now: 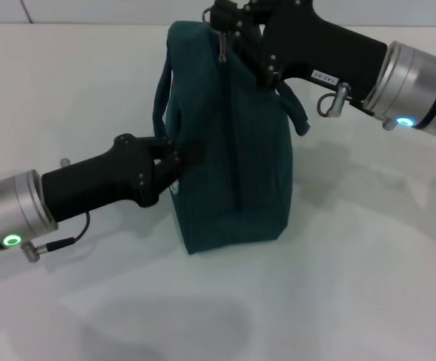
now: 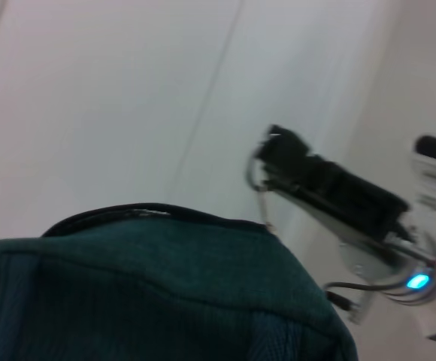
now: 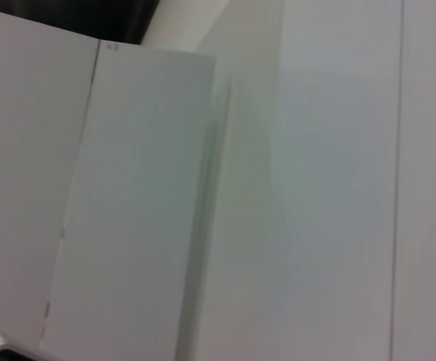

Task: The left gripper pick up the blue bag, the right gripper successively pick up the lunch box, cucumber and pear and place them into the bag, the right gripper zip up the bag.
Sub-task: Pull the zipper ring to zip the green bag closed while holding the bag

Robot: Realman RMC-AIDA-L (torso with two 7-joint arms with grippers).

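The white worktop [image 1: 203,316] lies bare nearest the robot, with soft shadows on it just in front of the blue bag [image 1: 233,150]. The bag itself stands upright on the worktop, a dark teal-blue fabric case, taller than it is thick, its narrow edge turned toward the robot and its base resting flat.

On the bag's left side, about halfway up, the left gripper [image 1: 174,162] comes in low across the worktop on its black arm, a green light glowing on the silver wrist. Its jaws are pinched together on a fold of fabric or strap at the bag's side wall, so it has hold of the bag there. A carrying strap loops down the same side, just above those jaws.

From the left wrist view, the bag's rounded top [image 2: 150,286] fills the lower part, and its dark zip line runs along the crest with a small metal pull at the end.

At the far top of the bag, the right gripper [image 1: 233,26] reaches in from the bag's right side, wrist lit blue. It sits right at the zip line where the metal zipper pull [image 1: 222,47] hangs, just clear of the top edge. Its jaws are nearly shut and grip the pull. A second strap hangs off the bag's right side below that arm.

The right wrist view shows only pale wall panels.
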